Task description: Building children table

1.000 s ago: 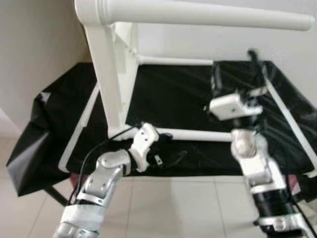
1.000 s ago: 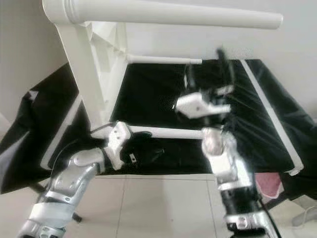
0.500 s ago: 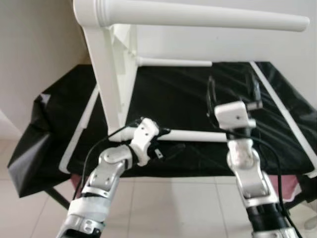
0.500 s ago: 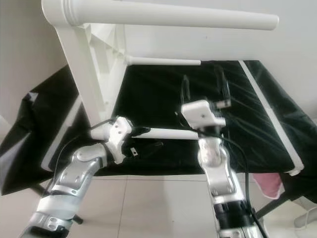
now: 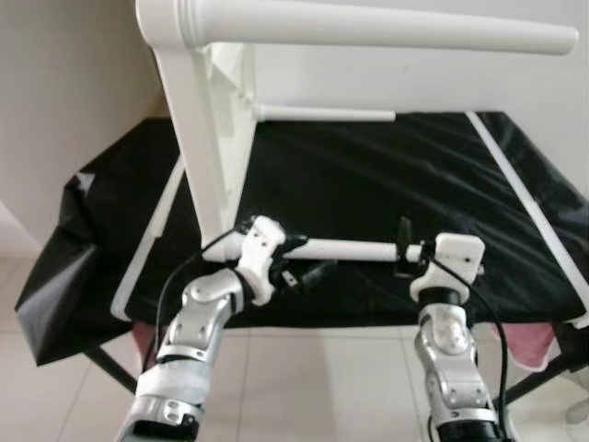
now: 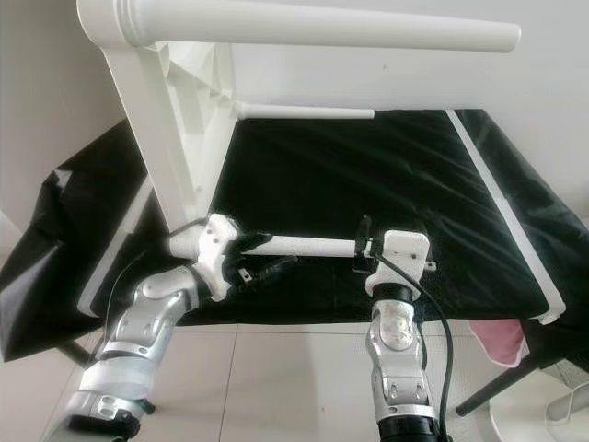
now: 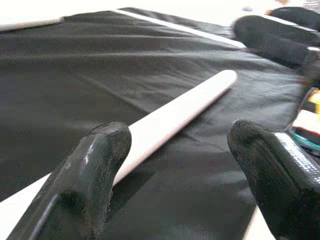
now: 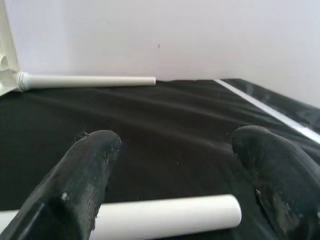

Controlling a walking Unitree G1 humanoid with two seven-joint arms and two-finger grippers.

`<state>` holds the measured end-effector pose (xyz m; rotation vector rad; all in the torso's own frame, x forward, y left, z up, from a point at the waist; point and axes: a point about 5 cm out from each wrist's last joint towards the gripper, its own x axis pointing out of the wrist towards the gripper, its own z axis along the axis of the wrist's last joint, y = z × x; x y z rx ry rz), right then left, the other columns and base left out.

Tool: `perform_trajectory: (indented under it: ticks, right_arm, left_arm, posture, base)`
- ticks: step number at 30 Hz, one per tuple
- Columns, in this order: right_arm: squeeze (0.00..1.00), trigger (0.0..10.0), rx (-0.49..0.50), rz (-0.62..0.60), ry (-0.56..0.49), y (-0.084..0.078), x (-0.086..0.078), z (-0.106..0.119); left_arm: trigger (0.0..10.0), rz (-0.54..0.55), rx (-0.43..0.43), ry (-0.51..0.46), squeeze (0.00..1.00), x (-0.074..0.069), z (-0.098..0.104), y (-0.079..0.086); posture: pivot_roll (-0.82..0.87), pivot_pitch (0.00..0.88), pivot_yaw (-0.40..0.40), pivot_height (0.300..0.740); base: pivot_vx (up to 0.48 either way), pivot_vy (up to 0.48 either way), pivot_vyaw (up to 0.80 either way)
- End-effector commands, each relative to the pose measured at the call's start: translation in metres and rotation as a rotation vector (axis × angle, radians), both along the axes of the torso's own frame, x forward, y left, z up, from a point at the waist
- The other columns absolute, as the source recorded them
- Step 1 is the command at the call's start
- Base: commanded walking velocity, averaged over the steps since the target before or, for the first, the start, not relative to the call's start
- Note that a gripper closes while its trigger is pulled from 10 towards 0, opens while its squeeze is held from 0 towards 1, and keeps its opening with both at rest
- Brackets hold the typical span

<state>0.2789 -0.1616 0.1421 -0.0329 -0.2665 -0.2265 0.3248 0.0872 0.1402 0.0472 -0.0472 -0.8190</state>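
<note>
A black-covered table [image 5: 515, 276] carries the white children's table frame [image 5: 207, 138], tipped on its side near the left edge, w/ one leg [image 5: 386, 26] jutting overhead and another leg [image 5: 322, 114] lying along the far edge. A white leg [image 5: 345, 250] set in the frame's lower front corner runs near the front edge, approx. parallel to it. The left end effector [image 5: 308, 267] is held at the leg's left end, fingers [image 7: 95, 170] spread, one seen right beside the leg. The right end effector [image 5: 405, 250] is positioned at the leg's right end, fingers [image 8: 85, 175] spread wide, nothing pinched. White strips [image 5: 525, 198] are seen along the table's side edges.
</note>
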Motion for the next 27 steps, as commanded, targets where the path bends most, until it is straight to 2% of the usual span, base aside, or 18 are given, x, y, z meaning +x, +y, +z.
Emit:
perform_trajectory:
  ticks: [1, 4, 7, 10, 12, 24, 27]
  right_arm:
    - [0.0, 10.0, 0.017, 0.007, 0.042, 0.002, -0.003, -0.009]
    - [0.0, 10.0, 0.024, 0.01, 0.048, 0.002, -0.004, -0.011]
    - [0.0, 10.0, 0.016, 0.035, 0.059, 0.002, -0.009, -0.012]
    - [0.0, 10.0, 0.006, 0.037, 0.061, 0.001, -0.01, -0.012]
    - [0.0, 10.0, -0.018, 0.031, 0.058, -0.003, -0.01, -0.011]
    - [0.0, 10.0, -0.052, 0.043, 0.042, -0.001, -0.008, -0.006]
    - [0.0, 10.0, -0.061, 0.047, 0.039, -0.001, -0.006, -0.004]
  left_arm:
    - [10.0, 0.38, -0.028, -0.034, 0.0, 0.01, 0.0, 0.019]
    - [10.0, 0.366, -0.031, -0.039, 0.0, 0.009, 0.0, 0.018]
    - [10.0, 0.336, -0.073, -0.092, 0.0, -0.001, -0.001, 0.015]
    - [10.0, 0.326, -0.075, -0.086, 0.0, -0.003, -0.003, 0.014]
    - [10.0, 0.281, -0.075, -0.058, 0.0, -0.007, -0.008, 0.009]
    - [10.0, 0.296, -0.069, -0.079, 0.0, -0.007, -0.005, 0.003]
    - [10.0, 0.32, -0.084, -0.039, 0.0, -0.003, -0.006, 0.002]
  posture:
    - [-0.03, 0.0, 0.036, 0.74]
    - [-0.03, 0.0, 0.036, 0.74]
    - [-0.03, 0.0, 0.034, 0.74]
    - [-0.03, 0.0, 0.034, 0.74]
    - [-0.03, 0.0, 0.032, 0.74]
    - [-0.03, 0.0, 0.028, 0.74]
    - [-0.03, 0.0, 0.026, 0.74]
  base:
    - [0.0, 0.0, 0.0]
    - [0.0, 0.0, 0.0]
    - [0.0, 0.0, 0.0]
    - [0.0, 0.0, 0.0]
    - [0.0, 0.0, 0.0]
    - [0.0, 0.0, 0.0]
    - [0.0, 0.0, 0.0]
